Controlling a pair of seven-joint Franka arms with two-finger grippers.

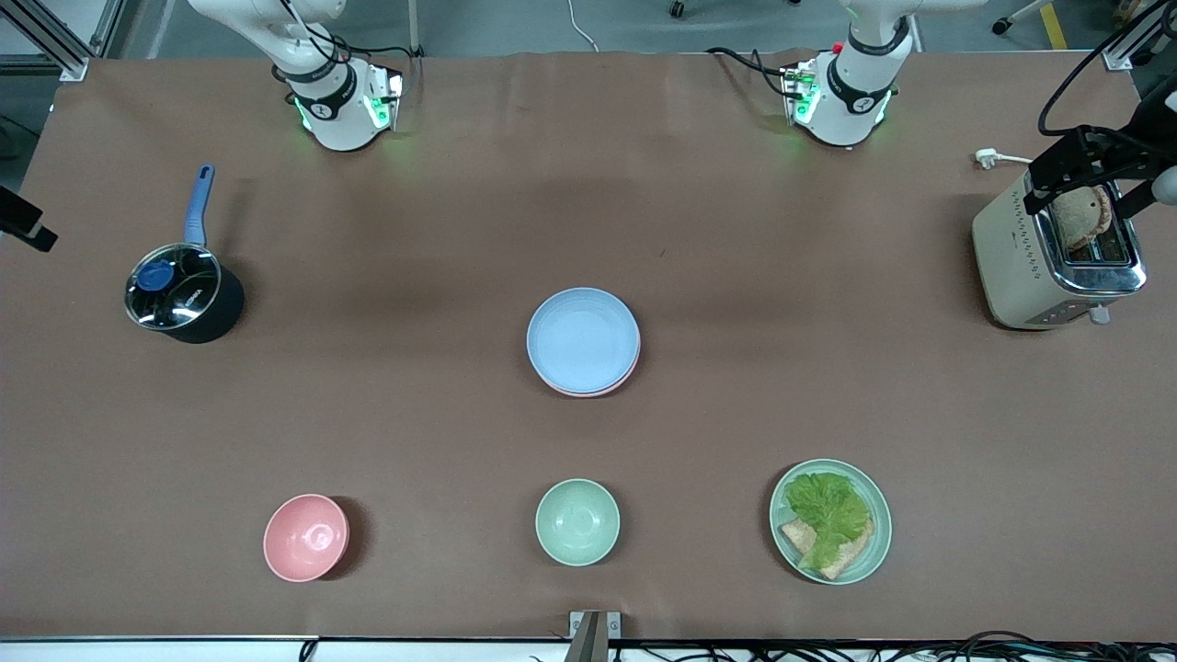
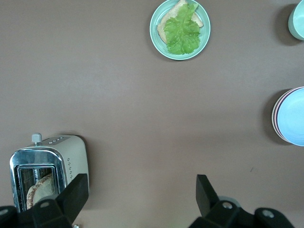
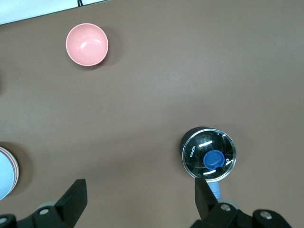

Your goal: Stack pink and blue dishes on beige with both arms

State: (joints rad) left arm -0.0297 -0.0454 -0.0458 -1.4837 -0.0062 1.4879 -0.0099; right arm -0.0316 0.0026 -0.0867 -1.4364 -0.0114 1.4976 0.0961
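At the table's middle the light blue plate (image 1: pixel 582 338) lies on top of the pale pink plate (image 1: pixel 588 391), of which only a thin rim shows. A thin rim of the beige plate shows under the pink one in the wrist views. The stack's edge appears in the left wrist view, with the blue plate (image 2: pixel 294 116) over the pink rim (image 2: pixel 275 116), and in the right wrist view as the blue plate (image 3: pixel 4 178). My left gripper (image 2: pixel 142 183) hangs open high over bare table between toaster and stack. My right gripper (image 3: pixel 141 187) hangs open high over bare table between pot and stack. Both hold nothing.
A pink bowl (image 1: pixel 306 537), a mint-green bowl (image 1: pixel 577 521) and a green plate with lettuce and bread (image 1: pixel 830 521) sit along the edge nearest the front camera. A lidded black pot (image 1: pixel 182 292) stands at the right arm's end, a toaster (image 1: pixel 1057 257) at the left arm's end.
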